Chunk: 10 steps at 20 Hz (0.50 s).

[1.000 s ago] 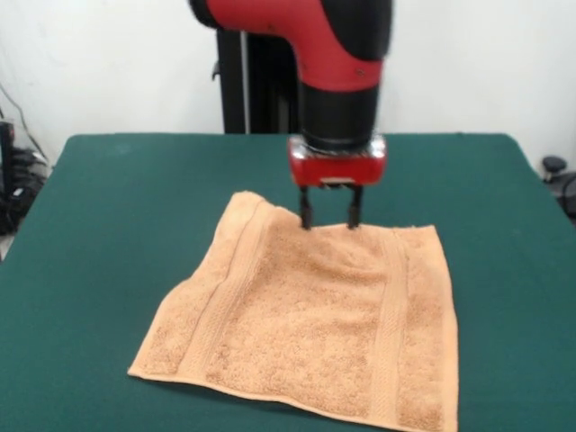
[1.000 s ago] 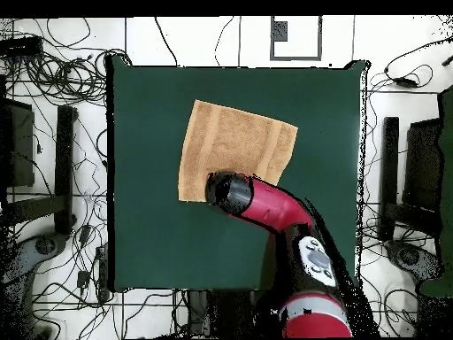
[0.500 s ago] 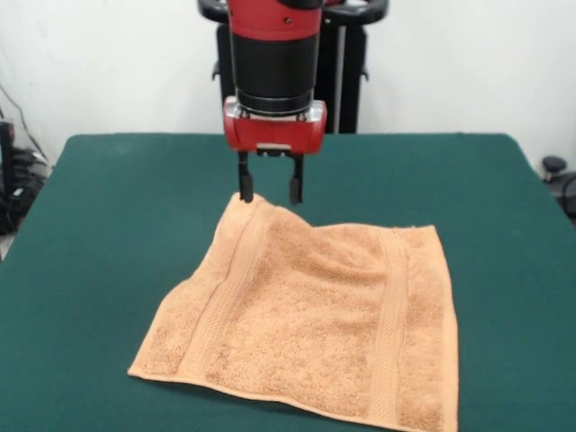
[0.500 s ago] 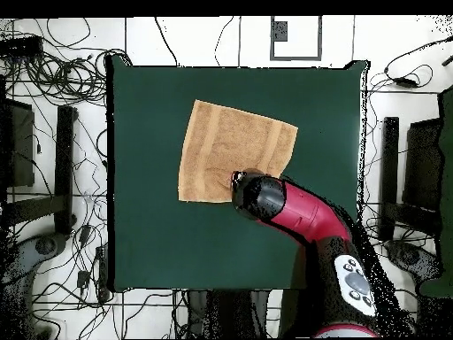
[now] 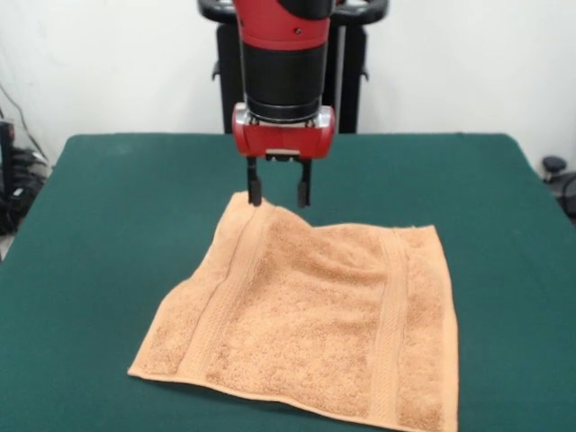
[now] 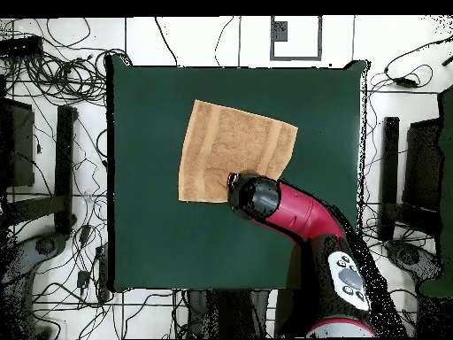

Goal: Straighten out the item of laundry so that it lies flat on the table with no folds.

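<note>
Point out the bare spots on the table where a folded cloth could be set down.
The table is bare on both sides of the towel and along its far edge by the pedestal. It is crowded only at the towel's far corner, where the open hand hovers.

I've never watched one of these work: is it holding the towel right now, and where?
Nothing is held. The gripper is open, its tips at the towel's far edge near a corner, with no cloth pinched between them.

A: Count of laundry? 
B: One small, roughly square orange-tan terry towel [image 5: 315, 310] [image 6: 233, 147], carrying two woven ribbed bands.

A: Furniture and machinery? 
B: One large rectangular dark green felt-topped table [image 5: 117, 216] [image 6: 150, 230]; one red and black robot arm [image 6: 296, 217]; one gripper [image 5: 279, 193].
</note>
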Tool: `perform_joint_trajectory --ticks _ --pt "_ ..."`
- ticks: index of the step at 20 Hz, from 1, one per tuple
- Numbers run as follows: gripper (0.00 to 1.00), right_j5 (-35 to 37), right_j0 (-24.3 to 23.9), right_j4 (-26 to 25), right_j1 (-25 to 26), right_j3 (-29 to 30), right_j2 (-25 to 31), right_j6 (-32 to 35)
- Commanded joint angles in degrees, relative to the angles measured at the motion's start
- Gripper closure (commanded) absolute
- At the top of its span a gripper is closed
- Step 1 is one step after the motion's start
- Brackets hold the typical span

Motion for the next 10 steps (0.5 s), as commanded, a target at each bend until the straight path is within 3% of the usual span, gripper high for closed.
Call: perform_joint_trajectory --ticks 1,10 --pt "0.00 -2.35 1.94 -2.22 5.38 2.54 3.26 9.17" --pt "0.00 -1.68 2.37 -1.43 5.61 2.64 2.26 10.33"
